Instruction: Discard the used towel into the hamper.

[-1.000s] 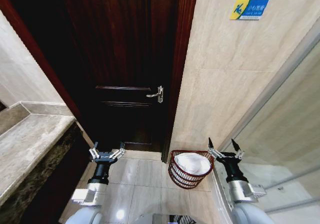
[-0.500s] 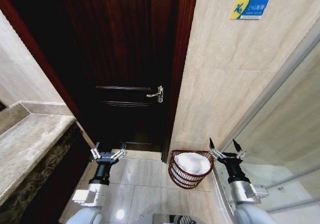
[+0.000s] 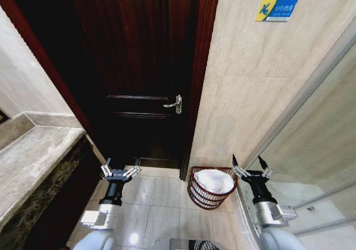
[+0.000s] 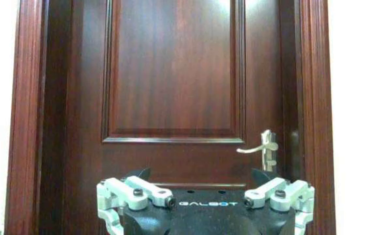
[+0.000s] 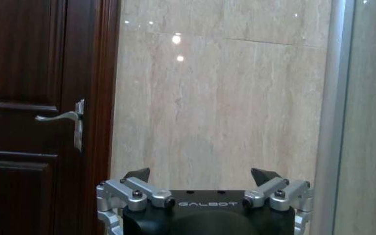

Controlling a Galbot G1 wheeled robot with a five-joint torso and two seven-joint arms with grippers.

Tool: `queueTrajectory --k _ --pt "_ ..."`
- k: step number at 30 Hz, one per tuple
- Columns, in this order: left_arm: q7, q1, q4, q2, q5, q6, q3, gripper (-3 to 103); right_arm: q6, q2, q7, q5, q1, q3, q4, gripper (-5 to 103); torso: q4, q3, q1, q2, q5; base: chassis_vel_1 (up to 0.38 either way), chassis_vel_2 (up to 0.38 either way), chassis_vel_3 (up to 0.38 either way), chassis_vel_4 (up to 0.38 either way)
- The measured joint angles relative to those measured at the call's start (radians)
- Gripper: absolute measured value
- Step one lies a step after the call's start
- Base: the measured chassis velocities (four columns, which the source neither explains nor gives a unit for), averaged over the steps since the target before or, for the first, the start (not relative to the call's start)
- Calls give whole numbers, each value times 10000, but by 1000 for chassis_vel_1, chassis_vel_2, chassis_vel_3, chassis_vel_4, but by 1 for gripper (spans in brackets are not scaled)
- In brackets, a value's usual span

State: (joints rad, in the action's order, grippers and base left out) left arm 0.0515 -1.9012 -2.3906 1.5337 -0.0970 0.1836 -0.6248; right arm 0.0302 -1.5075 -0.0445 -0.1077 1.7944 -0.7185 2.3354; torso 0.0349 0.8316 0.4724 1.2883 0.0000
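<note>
Two claws are raised in front of the robot, both with fingers spread apart and nothing between them. The left claw (image 3: 119, 168) hangs over the tiled floor (image 3: 158, 205) in front of the dark wooden door (image 3: 139, 66), well apart from the hamper. The right claw (image 3: 248, 165) hangs just beside the hamper, on its right, close to the glass partition (image 3: 317, 166).

The hamper (image 3: 196, 194) stands on the floor at the foot of the beige tiled wall (image 3: 250, 94), just to the right of the door frame (image 3: 203, 66). It is a round, dark red-brown openwork basket, upright. The towel (image 3: 214, 181), white, lies bunched inside it and fills much of the opening. Neither claw touches the hamper or the towel.

In the left wrist view, the left claw (image 4: 204, 188) faces the door panel squarely, its dark fingertips (image 4: 137, 175) set wide. The lever door handle (image 4: 260, 148) is seen beyond it, level, on the door's right side. In the right wrist view, the right claw (image 5: 201, 186) faces the beige wall, fingertips (image 5: 264, 175) likewise wide, with the door and its handle (image 5: 60, 117) off to one side and the metal edge of the partition on the other.

A stone tabletop (image 3: 33, 161) runs along the robot's left with a dark cabinet front below it. A blue and yellow sign (image 3: 276, 9) is fixed high on the wall; its wording cannot be read.
</note>
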Motion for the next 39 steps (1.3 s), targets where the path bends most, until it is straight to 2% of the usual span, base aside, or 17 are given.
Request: queueTrajectory --k 39 --pt "4 -131 10 52 -14 256 -116 100 154 -5 1 83 103 46 9 100 0 -15 -13 -28 0 0 0 0 0"
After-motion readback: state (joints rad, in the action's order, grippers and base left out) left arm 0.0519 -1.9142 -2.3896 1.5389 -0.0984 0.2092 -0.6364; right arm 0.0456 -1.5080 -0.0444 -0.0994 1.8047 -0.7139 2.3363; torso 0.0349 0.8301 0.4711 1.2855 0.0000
